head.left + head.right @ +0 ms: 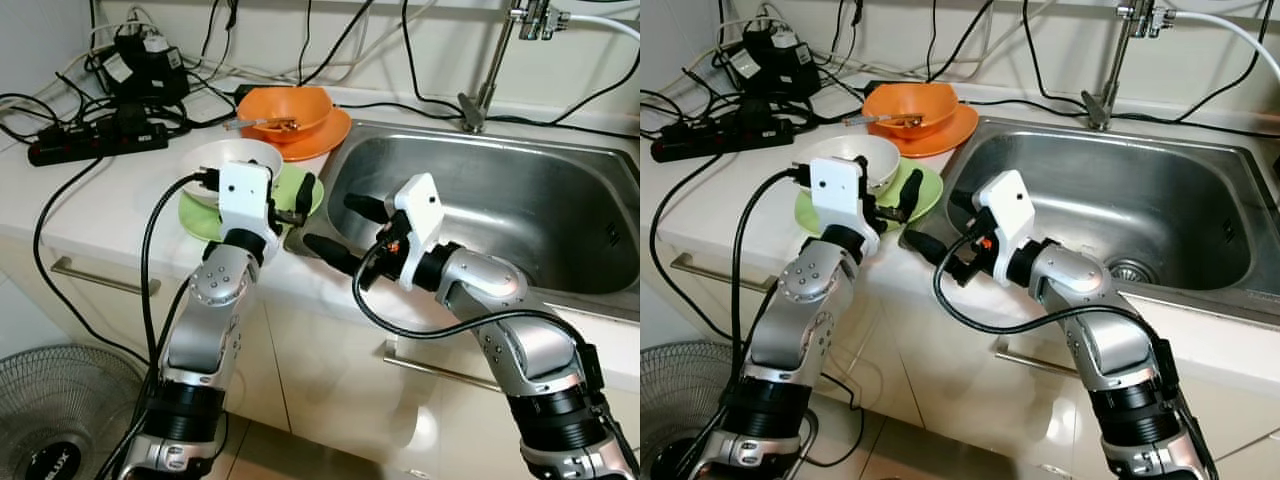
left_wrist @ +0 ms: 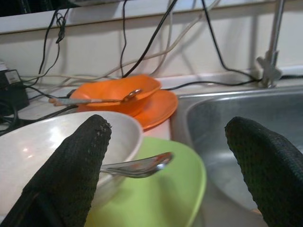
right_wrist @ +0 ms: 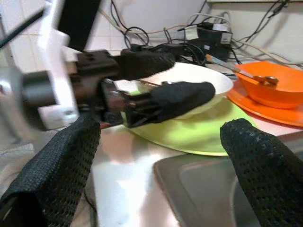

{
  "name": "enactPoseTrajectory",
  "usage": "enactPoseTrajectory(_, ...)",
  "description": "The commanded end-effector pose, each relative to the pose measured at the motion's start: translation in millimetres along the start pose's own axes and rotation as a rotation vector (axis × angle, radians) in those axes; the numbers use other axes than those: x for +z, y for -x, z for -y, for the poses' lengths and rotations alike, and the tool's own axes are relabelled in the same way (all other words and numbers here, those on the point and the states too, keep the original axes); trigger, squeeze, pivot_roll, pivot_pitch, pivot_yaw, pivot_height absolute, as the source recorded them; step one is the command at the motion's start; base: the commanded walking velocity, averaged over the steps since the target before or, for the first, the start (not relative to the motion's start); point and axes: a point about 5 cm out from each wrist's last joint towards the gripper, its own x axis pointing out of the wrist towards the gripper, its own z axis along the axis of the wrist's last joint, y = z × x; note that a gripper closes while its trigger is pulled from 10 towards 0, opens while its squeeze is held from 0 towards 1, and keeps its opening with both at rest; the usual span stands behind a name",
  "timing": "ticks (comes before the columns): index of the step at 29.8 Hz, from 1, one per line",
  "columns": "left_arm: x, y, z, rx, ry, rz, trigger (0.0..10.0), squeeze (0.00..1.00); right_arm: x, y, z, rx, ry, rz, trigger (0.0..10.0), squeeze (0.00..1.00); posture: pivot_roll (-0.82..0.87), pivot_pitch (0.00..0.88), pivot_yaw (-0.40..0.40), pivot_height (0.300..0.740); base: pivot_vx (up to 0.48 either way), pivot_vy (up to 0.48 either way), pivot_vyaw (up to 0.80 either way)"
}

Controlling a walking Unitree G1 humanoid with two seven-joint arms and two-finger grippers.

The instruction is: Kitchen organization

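**Cables, a tap and a fan around the worktop**

A black power strip [image 1: 95,140] lies on the white counter [image 1: 110,205] at its back left corner, with a black adapter [image 1: 148,62] and tangled cables behind it. A chrome tap [image 1: 490,75] rises behind the basin. A floor fan [image 1: 60,415] stands below the cupboard drawer handle [image 1: 100,278].

Both silver arms are raised and bent at the elbow, forearms reaching forward side by side. The left gripper [image 1: 290,205] sits atop an upright forearm, its white wrist block facing the camera, its two black fingers [image 2: 75,165] spread wide apart and holding nothing. The right gripper [image 1: 345,230] lies just beside it, pointing across toward it, its fingers [image 3: 251,165] likewise spread wide, nothing between them.
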Motion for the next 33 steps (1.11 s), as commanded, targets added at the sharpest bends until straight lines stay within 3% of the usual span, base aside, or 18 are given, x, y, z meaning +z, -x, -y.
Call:
enactPoseTrajectory(1, 2, -2.9, -5.0, 0.013, -0.019, 0.010, 10.0, 0.00, 1, 1.2, -4.9, 0.032, -0.019, 0.012, 10.0, 0.31, -0.10, 0.000, 0.067, 0.740, 0.000, 0.000, 0.00)
enactPoseTrajectory(10, -9, -9.4, -21.3, 0.011, -0.095, -0.026, 10.0, 0.00, 12, 4.9, -15.3, 0.134, -0.120, 0.065, 10.0, 0.31, -0.10, 0.004, 0.067, 0.740, 0.000, 0.000, 0.00)
enactPoseTrajectory(25, -18, -17.3, -18.4, -0.128, -0.243, -0.038, 10.0, 0.00, 14, 7.1, -24.5, 0.166, -0.138, 0.067, 10.0, 0.31, -0.11, 0.006, 0.071, 0.740, 0.000, 0.000, 0.00)
enactPoseTrajectory(27, -18, -18.5, -20.4, -0.136, -0.261, -0.035, 7.3, 0.00, 16, 9.2, -26.7, 0.191, -0.142, 0.068, 10.0, 0.31, -0.11, 0.008, 0.072, 0.740, 0.000, 0.000, 0.00)
enactPoseTrajectory(28, -18, -18.9, -21.2, -0.135, -0.263, -0.032, 7.3, 0.00, 17, 10.2, -27.6, 0.204, -0.144, 0.068, 10.0, 0.31, -0.11, 0.008, 0.072, 0.740, 0.000, 0.000, 0.00)
enactPoseTrajectory(29, -18, -19.3, -22.0, -0.135, -0.265, -0.030, 4.5, 0.00, 17, 11.3, -28.2, 0.215, -0.145, 0.067, 10.0, 0.31, -0.11, 0.007, 0.072, 0.740, 0.000, 0.000, 0.00)
enactPoseTrajectory(30, -18, -19.5, -22.4, -0.135, -0.265, -0.029, 4.5, 0.00, 18, 11.9, -28.5, 0.221, -0.146, 0.066, 10.0, 0.31, -0.11, 0.007, 0.072, 0.740, 0.000, 0.000, 0.00)
enactPoseTrajectory(32, -18, -20.0, -23.6, -0.135, -0.269, -0.026, 3.5, 0.00, 19, 12.7, -27.1, 0.219, -0.143, 0.065, 10.0, 0.31, -0.11, 0.007, 0.073, 0.740, 0.000, 0.000, 0.00)
enactPoseTrajectory(33, -18, -20.7, -25.3, -0.132, -0.273, -0.023, 1.9, 0.00, 20, 12.9, -24.4, 0.206, -0.137, 0.065, 10.0, 0.31, -0.11, 0.006, 0.073, 0.740, 0.000, 0.000, 0.00)
